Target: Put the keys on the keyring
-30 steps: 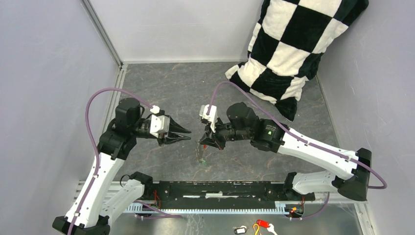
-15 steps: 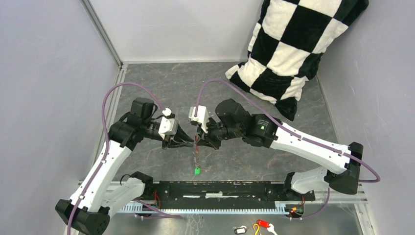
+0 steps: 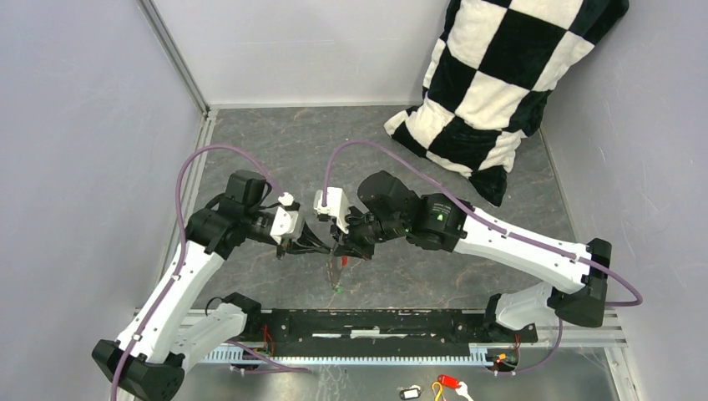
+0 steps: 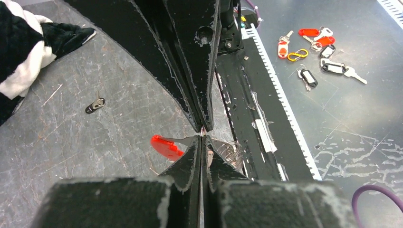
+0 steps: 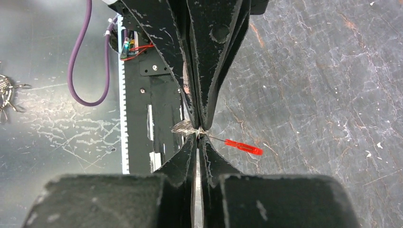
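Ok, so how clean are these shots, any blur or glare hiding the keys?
Top external: even, soft light, but the keyring is too small to resolve. Left wrist: the red key is sharp, while the left gripper blurs toward its base. Right wrist: pale streaks, either glare or scratches, mark the metal sheet.

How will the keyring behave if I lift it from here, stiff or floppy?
Probably floppy: the keyring hangs limp from the fingers in the top view, green key lowest. Likely light, being only thin wire loops. The red key may swing on its link.
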### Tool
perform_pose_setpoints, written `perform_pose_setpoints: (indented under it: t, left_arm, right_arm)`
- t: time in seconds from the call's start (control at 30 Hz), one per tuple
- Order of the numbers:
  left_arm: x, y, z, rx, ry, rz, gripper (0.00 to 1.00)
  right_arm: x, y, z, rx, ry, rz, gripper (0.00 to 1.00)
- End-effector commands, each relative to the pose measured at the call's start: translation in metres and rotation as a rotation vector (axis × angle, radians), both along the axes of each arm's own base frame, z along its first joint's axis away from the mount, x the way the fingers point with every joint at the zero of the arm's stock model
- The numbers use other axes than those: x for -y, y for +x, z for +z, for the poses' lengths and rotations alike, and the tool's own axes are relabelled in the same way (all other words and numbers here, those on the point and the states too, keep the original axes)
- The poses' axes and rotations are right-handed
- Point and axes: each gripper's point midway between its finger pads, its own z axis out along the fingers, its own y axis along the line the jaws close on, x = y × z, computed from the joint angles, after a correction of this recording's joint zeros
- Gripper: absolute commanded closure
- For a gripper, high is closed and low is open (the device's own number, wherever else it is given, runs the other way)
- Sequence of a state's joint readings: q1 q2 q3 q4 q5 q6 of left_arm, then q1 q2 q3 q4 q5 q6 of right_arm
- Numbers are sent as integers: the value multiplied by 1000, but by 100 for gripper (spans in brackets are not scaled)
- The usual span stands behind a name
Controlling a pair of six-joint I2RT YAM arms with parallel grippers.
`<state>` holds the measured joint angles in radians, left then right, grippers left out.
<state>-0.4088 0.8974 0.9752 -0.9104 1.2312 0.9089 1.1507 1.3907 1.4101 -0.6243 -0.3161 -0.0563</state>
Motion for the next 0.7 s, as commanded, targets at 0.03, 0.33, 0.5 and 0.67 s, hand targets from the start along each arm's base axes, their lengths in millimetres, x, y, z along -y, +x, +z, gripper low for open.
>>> perform_pose_setpoints:
  t: [0.03,0.33,0.5,0.67]
  left_arm:
    - [2,-15,8,44,-50,-80,98]
    - [10,-28,70,26,-221,-182,98]
    - [11,-34,94,106,-283,-255,98]
    - [11,-36,109,137,-315,-296,98]
  right_arm:
    - [-16,-1,56,60,225,22,80]
    - [43,0,93,242,583,-100,54]
    - [72,-9,99,283,830,-145,54]
    - [64,-16,99,282,874,-90,53]
